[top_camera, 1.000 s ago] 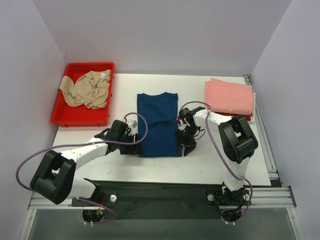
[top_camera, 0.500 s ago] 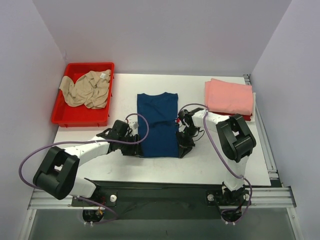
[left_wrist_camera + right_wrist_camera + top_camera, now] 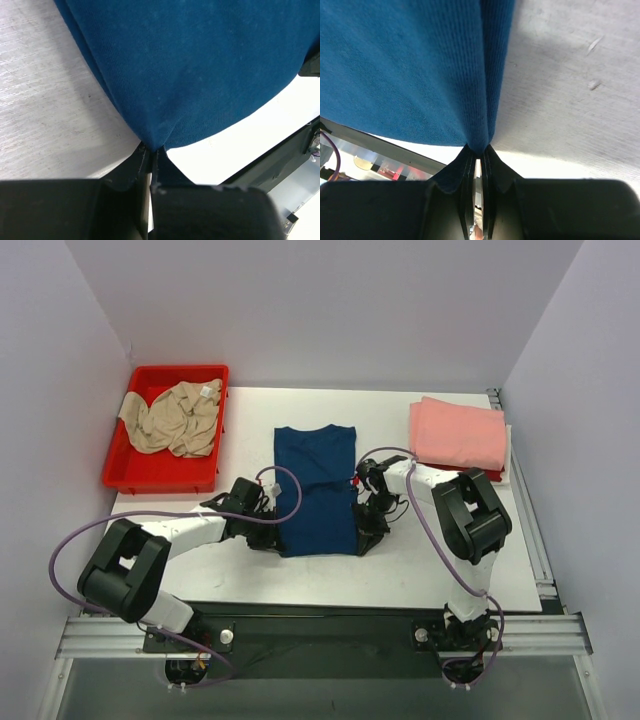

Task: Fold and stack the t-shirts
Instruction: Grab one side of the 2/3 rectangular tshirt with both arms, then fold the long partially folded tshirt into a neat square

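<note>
Down at the near edge of the table (image 3: 430, 575), we have both arms reaching in low toward the middle of the frame. The left gripper (image 3: 150, 150) has its jaws pressed together on the near left corner of the navy blue t-shirt (image 3: 315, 490), and in its wrist view the cloth puckers right into the pinch. Across from it, the right gripper (image 3: 481, 150) is clamped on the near right corner, a fold of blue squeezed between its fingers. The shirt itself lies flat at the centre of the table as a narrow rectangle, collar end toward the back wall. Further back, at the upper left, we see a red bin (image 3: 118, 476) holding a crumpled beige t-shirt (image 3: 175, 418). At the upper right sits a neatly folded salmon-pink t-shirt (image 3: 458, 433), well apart from the navy one.
</note>
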